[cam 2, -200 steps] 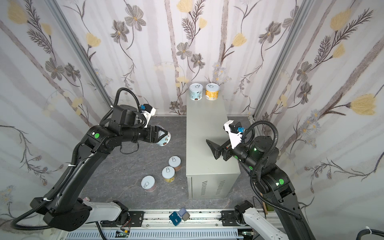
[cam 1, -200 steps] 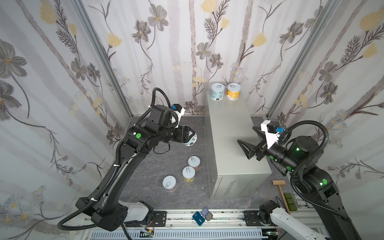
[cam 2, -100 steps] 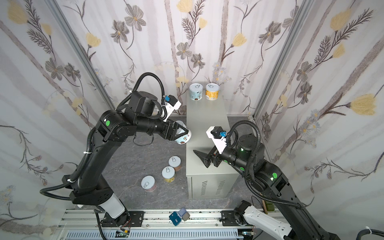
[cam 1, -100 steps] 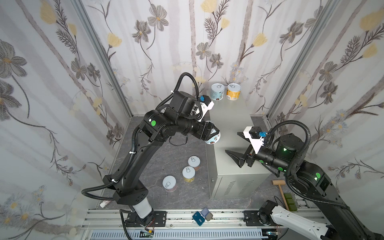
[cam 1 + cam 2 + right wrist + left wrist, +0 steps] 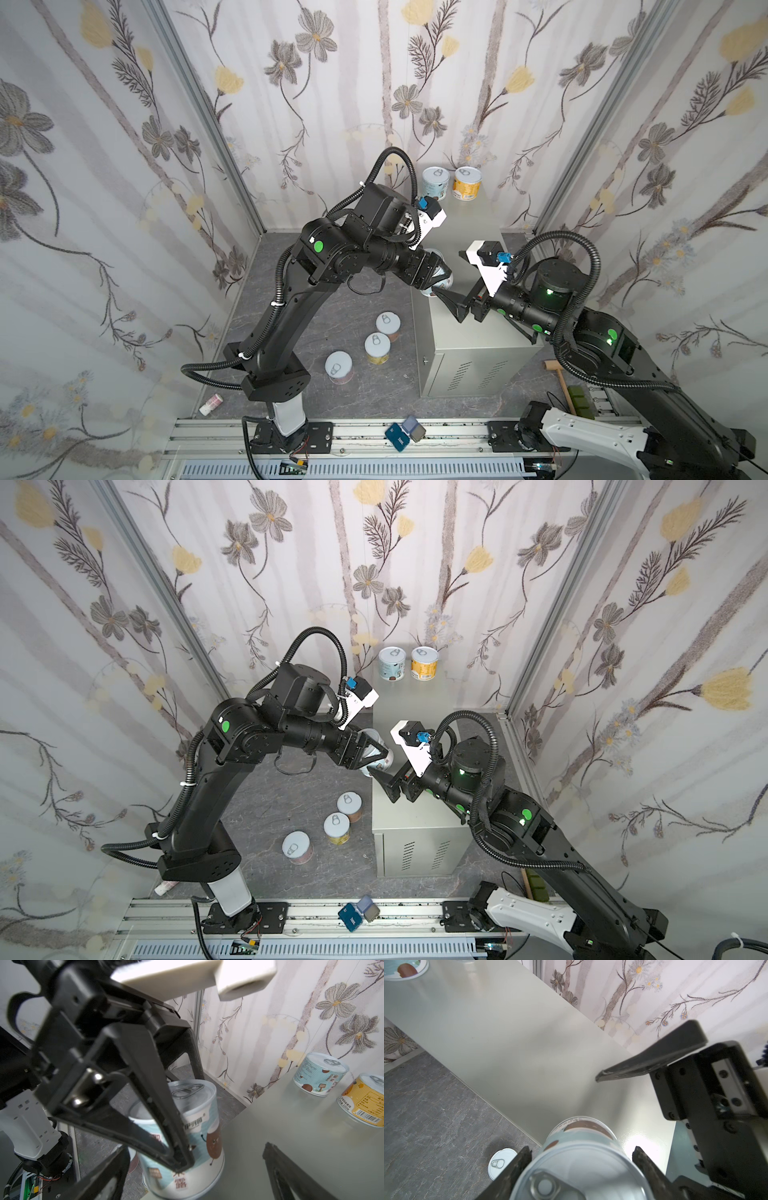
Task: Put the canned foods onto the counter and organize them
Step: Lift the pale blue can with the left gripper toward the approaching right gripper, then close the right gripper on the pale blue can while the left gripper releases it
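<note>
Currently, the left gripper (image 5: 436,276) pinches a light blue can (image 5: 197,1126) by its sides, one finger (image 5: 166,1126) flat against the label. You will find this can lid-up at the left edge of the counter (image 5: 478,232), near the middle of its length. The frames do not show whether its base rests on the top.

Note that the right gripper (image 5: 449,305) sits over the counter, just beside the held can. Its jaws are spread wide, and it holds nothing. In the right wrist view, the can stands ahead of the two spread fingers.

Check the far end of the counter: a second blue can (image 5: 435,184) and an orange can (image 5: 467,183) stand upright there, side by side, against the wall.

Check the floor (image 5: 345,328) left of the counter: three cans (image 5: 377,348) stand upright in a loose diagonal row, lids up. A small tube (image 5: 210,404) lies well apart from them, near the left wall.
</note>
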Tool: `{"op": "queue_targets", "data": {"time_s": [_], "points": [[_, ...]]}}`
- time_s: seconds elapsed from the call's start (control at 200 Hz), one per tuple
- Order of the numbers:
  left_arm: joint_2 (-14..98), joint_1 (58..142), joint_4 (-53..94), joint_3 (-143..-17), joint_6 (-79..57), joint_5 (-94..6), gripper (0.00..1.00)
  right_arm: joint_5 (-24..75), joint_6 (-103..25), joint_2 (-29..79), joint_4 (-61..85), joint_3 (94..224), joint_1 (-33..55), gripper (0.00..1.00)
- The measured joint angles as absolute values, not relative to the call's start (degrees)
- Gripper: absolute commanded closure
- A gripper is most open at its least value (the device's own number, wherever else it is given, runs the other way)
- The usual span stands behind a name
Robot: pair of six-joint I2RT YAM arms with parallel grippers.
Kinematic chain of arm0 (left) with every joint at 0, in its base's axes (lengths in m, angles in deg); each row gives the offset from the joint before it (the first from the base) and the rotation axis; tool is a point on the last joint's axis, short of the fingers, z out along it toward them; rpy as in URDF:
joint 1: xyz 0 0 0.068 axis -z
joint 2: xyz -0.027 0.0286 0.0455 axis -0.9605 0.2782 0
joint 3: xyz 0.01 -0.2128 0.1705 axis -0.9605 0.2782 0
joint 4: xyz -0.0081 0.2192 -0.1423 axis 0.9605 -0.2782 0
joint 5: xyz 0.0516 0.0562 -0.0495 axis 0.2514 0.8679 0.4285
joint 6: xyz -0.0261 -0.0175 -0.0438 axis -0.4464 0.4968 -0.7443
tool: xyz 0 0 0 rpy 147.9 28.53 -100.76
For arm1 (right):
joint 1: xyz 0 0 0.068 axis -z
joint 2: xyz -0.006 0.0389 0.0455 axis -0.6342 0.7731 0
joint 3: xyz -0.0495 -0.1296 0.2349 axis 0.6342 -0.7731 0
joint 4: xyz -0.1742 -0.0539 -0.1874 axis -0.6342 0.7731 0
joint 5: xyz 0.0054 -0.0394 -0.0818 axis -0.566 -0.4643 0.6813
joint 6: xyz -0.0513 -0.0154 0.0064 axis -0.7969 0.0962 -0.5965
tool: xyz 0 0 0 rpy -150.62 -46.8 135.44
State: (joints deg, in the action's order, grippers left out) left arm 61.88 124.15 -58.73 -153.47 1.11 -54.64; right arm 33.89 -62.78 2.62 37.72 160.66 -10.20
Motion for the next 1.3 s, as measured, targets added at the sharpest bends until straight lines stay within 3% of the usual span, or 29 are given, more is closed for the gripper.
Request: {"op": "queue_targets", "data": {"time_s": [0.535, 0.809, 1.014, 1.299], "points": [[61.05, 124.24, -58.69, -153.50, 1.70, -55.67, 0.68, 32.82, -62.74, 9.00, 35.66, 164.03, -12.01, 0.01], [60.64, 124.15, -57.70, -153.50, 1.92, -55.67, 0.65, 30.98, -63.11, 9.48, 34.53, 164.14, -12.06, 0.15], [60.64, 124.15, -57.11, -153.54, 1.61, -56.52, 0.50, 29.76, -63.42, 9.20, 34.13, 164.11, -11.90, 0.25], [61.18, 124.11, -54.03, -153.54, 1.44, -58.49, 0.13, 27.86, -62.11, 6.62, 31.10, 161.05, -9.15, 0.29]]}}
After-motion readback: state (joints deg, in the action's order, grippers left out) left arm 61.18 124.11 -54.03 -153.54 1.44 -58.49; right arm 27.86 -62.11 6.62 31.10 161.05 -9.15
